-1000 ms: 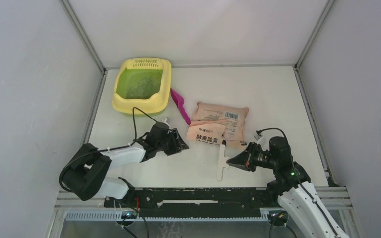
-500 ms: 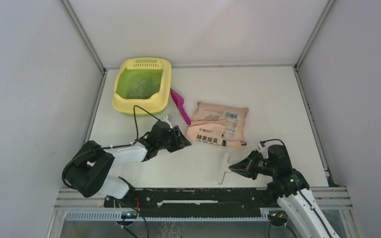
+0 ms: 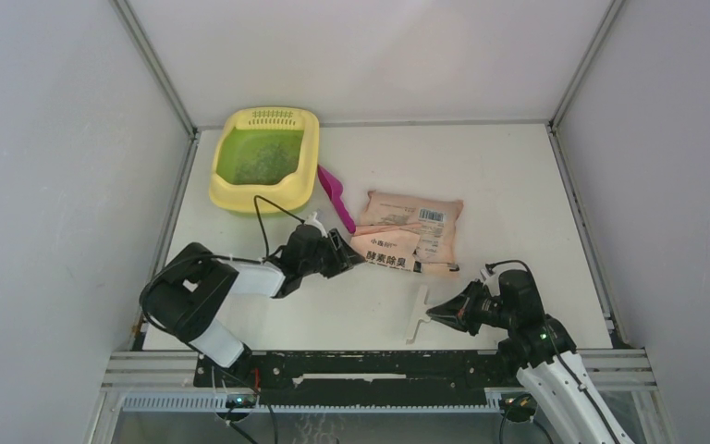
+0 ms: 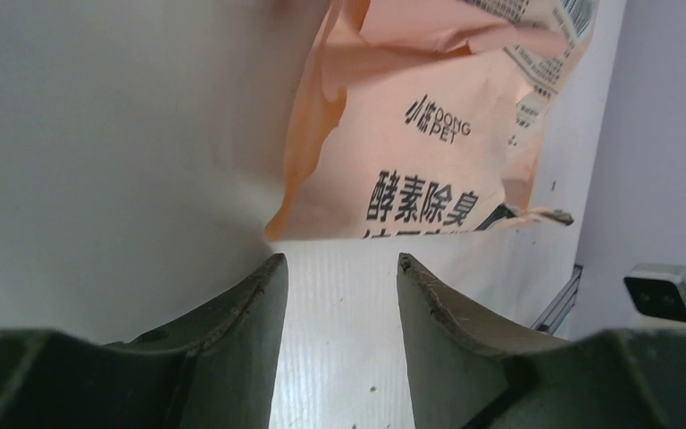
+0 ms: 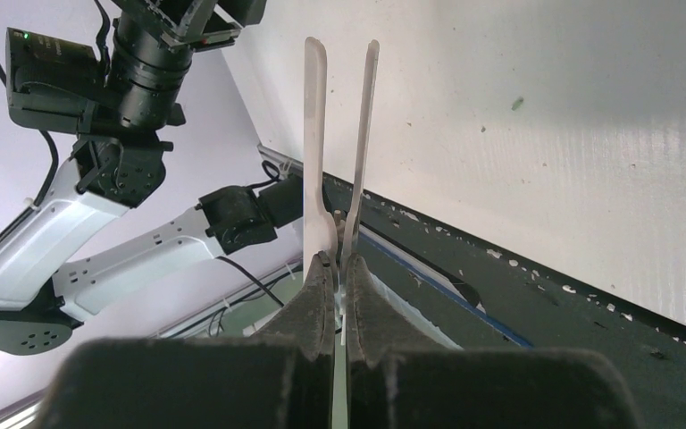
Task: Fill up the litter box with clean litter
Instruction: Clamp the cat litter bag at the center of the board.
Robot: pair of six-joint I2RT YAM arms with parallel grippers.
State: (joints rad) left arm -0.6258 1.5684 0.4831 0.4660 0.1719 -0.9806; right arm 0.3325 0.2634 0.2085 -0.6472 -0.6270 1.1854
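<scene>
The left tool (image 4: 339, 268) lies low over the white table (image 3: 518, 185). Its jaws are about half parted with nothing between them, and its tips stop just short of the near left corner of the peach-pink printed plastic bag (image 3: 409, 231). To do this well, I reckon it should slide on until one finger is under that corner and one over it. Then it can close on a good bite of film rather than the very edge (thin plastic slips out).

The right tool (image 3: 433, 313) is clamped tight on a thin white T-shaped plastic piece (image 3: 415, 317), nearer than the bag and clear of it.

The pale yellow rounded plastic litter box (image 3: 307, 125) sits at the far left, with speckled grey-green litter granules (image 3: 259, 159) on its green floor. The magenta plastic scoop (image 3: 335, 196) lies between box and bag, so a lifted bag must pass over it.
</scene>
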